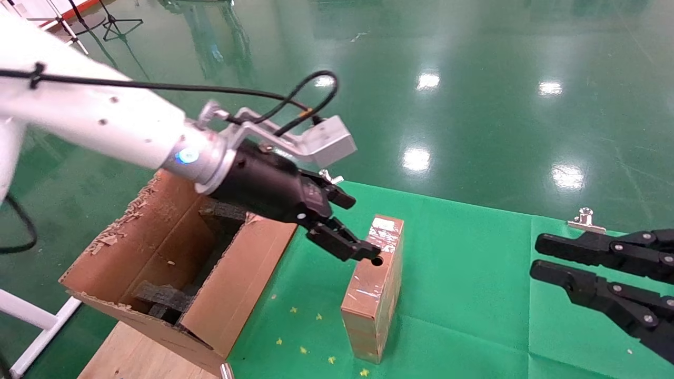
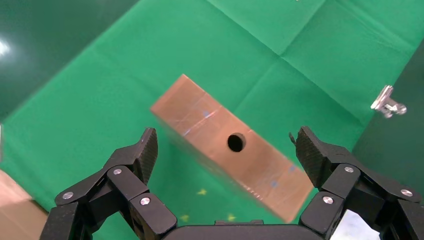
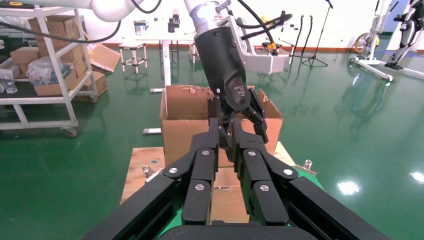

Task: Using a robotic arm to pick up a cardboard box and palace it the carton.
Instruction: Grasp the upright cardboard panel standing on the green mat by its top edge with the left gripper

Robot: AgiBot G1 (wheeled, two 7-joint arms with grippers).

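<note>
Left claw [image 1: 354, 227] spread wide over box [image 1: 375, 287], not touching; carton [image 1: 158, 263] just beside; right claw [image 1: 542, 258] parked, nearly together.

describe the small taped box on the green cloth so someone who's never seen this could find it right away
Start at the green cloth covering the table. Beside the large torn-flapped carton at its left edge, the cardboard box stands alone, right under the open left hand. Unlike the carton, it is small, slim, closed, glossy with clear tape, and has a round hole in its top face.
</note>
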